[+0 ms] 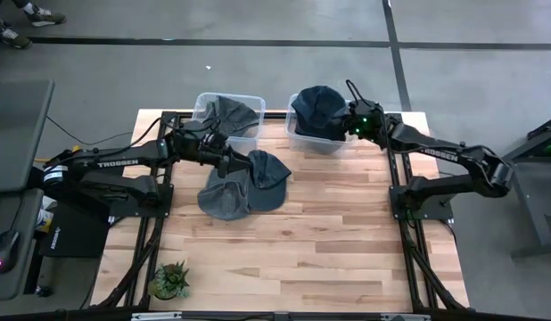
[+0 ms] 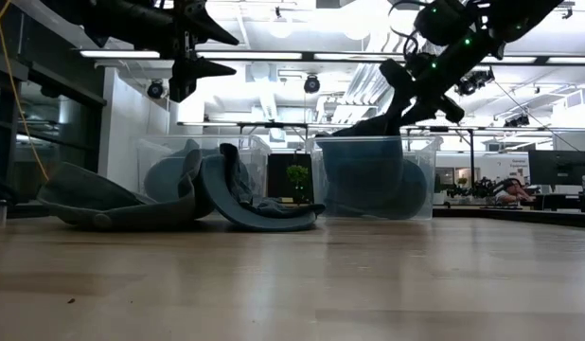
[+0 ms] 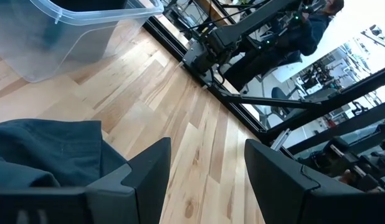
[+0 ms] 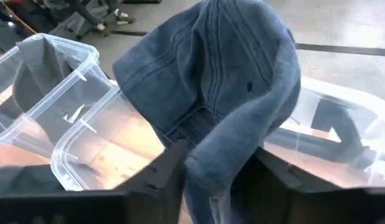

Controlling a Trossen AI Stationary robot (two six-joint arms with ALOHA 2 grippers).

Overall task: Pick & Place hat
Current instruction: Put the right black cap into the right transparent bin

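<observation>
Wooden worktop (image 1: 293,241), two clear bins at the far edge. High view: right gripper (image 1: 349,123) holds a blue hat (image 1: 316,107) over the right bin (image 1: 313,141). Left gripper (image 1: 229,164) sits above two hats on the worktop (image 1: 244,185). Left wrist view: fingers (image 3: 149,171) wide apart, holding nothing. Right wrist view: jaws pinch the hat's folded cloth.

Bin (image 4: 342,124) floor under hat (image 4: 217,81)

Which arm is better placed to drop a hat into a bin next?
The right. Its hand is shut on a hat above the right bin, while the left hand is open over the hats on the table.
</observation>
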